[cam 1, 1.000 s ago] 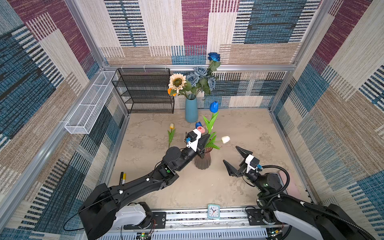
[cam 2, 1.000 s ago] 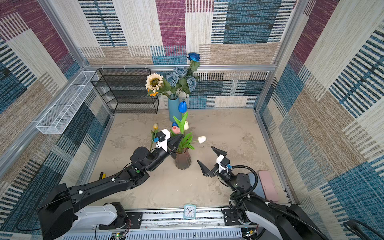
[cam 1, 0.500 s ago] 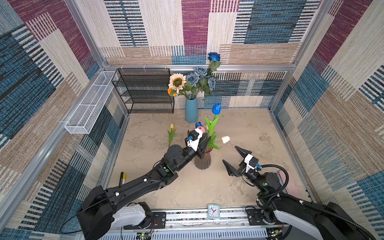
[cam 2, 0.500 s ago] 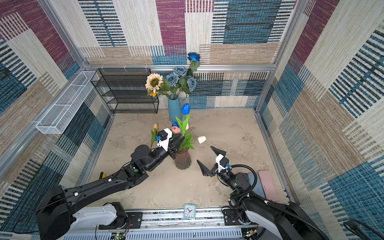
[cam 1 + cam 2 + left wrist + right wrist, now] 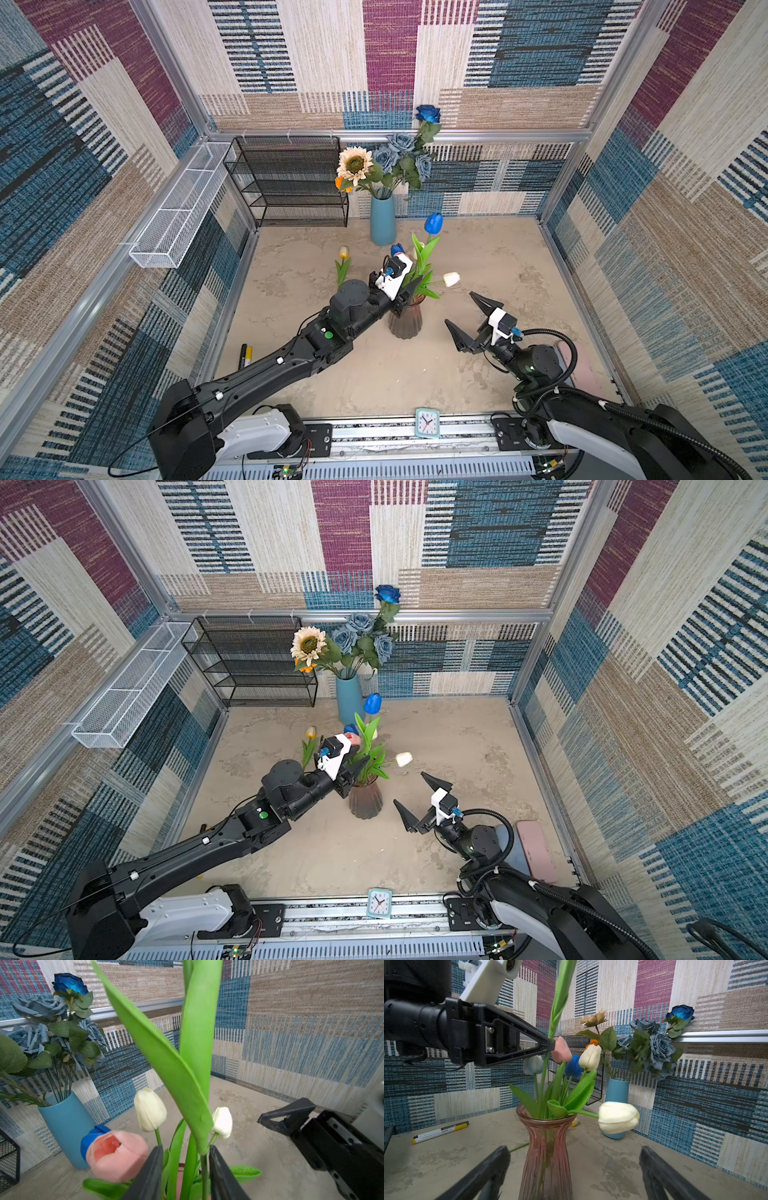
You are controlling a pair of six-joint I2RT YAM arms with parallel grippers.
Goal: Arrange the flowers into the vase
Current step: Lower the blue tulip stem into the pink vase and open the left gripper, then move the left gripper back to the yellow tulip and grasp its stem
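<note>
A ribbed pink glass vase stands mid-table with several tulips in it. A tall blue tulip rises highest, a white tulip droops to the right, and a pink tulip sits beside my left fingers. My left gripper is open just above the vase mouth, with green stems loose between its jaws. A yellow tulip lies on the table left of the vase. My right gripper is wide open and empty, facing the vase.
A blue vase with roses and a sunflower stands at the back wall beside a black wire rack. A white mesh basket hangs on the left wall. Markers, a small clock and a pink pad lie near the table edges.
My left gripper's jaws have parted from shut, letting go of the tall blue tulip's stem, and the bloom has sunk slightly. The right gripper has stayed still.
</note>
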